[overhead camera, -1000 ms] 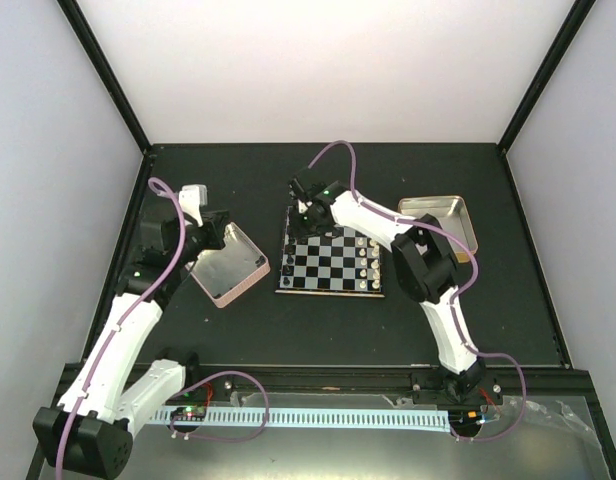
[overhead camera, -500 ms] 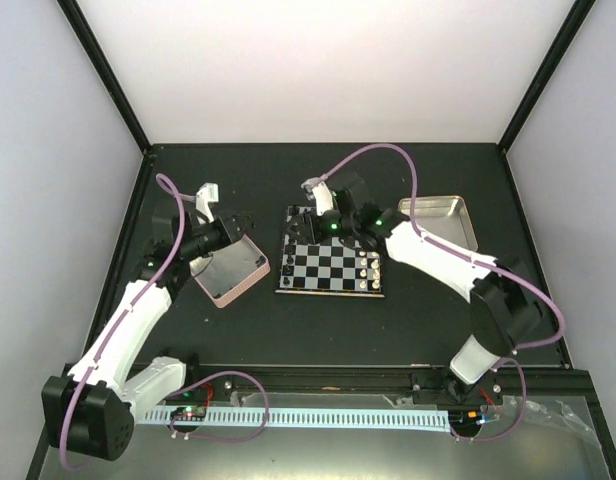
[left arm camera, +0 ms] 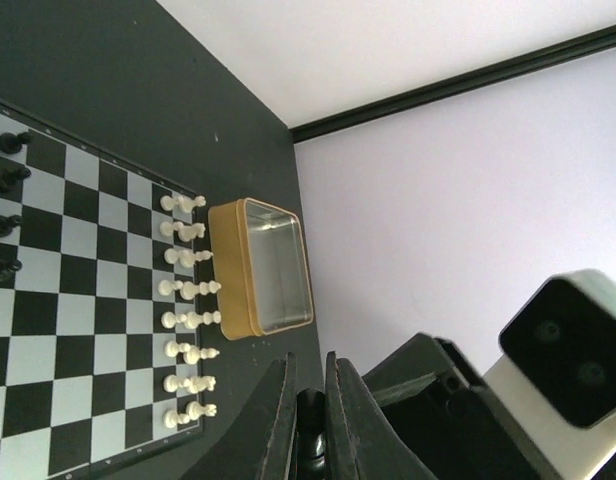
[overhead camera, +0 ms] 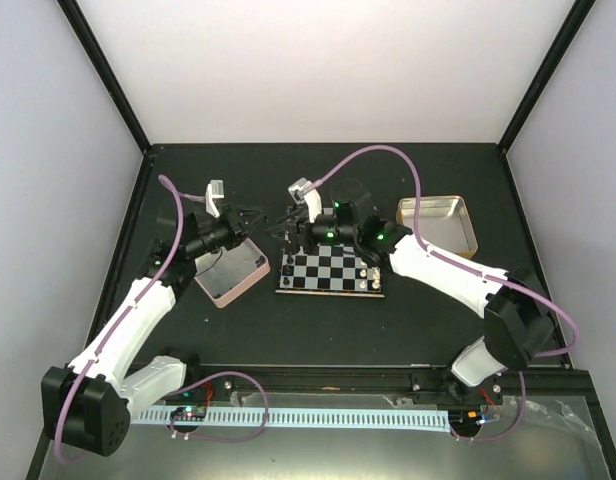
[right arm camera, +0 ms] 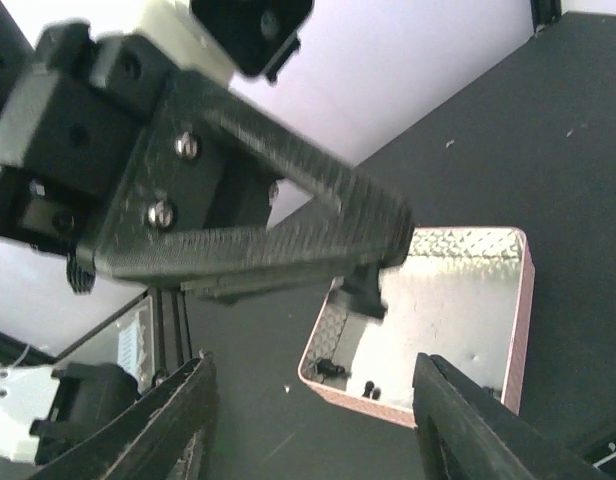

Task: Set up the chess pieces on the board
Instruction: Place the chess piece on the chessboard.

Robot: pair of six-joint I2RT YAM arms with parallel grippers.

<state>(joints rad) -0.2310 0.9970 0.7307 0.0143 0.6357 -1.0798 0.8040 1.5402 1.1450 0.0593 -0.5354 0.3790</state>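
On the dark tabletop (overhead camera: 318, 320), the black-and-silver checked board (overhead camera: 328, 268) sits between a pink-edged square tin (overhead camera: 226, 272) and a gold tin (overhead camera: 438, 216). The right hand (right arm camera: 313, 365) is wide open near the pink tin. The left hand (left arm camera: 309, 358) is closed. Four tiny black chess pieces (left arm camera: 2, 225) stand along one board edge.

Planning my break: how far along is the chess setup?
Done: white pieces line one board edge; four black ones show opposite. In hand: the left gripper pinches what looks like a black piece. Left: a few black pieces lie in the pink tin.
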